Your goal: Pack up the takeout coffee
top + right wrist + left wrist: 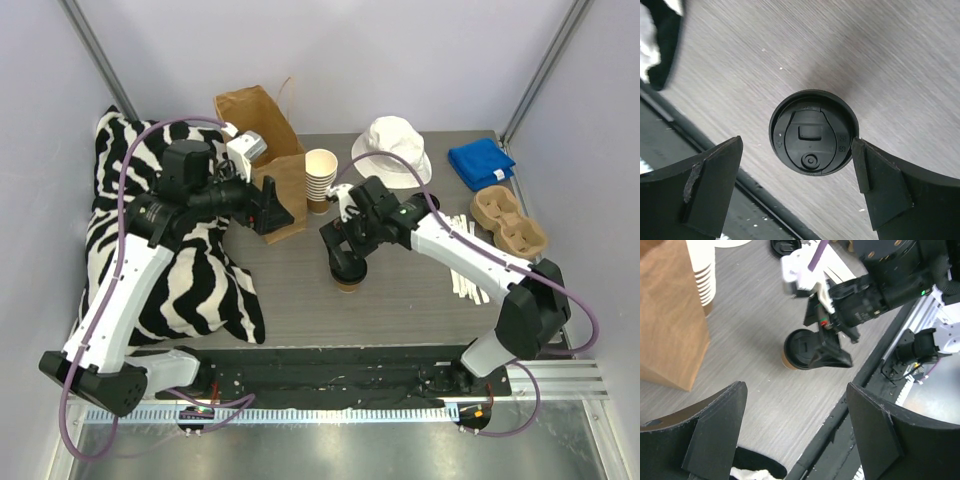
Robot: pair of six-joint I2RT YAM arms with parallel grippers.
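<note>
The takeout coffee [347, 283] stands upright on the grey table, its black lid [812, 132] facing up. My right gripper [345, 262] hovers directly over it and hides part of the lid in the top view. In the right wrist view that gripper [796, 150] is open, its fingers [715, 175] wide on either side of the lid, gripping nothing. The left wrist view shows the cup [797, 349] under the right arm's fingers. My left gripper [272, 205] sits by the brown paper bag [265, 130]. It [796, 390] is open and empty.
A stack of lidless cream cups [321, 178] stands beside the bag. A white hat [395, 148], a blue cloth [481, 162] and a tan pulp cup tray [508, 220] lie at the back right. Pale sticks [465, 270] lie on the right, zebra fabric [190, 270] on the left.
</note>
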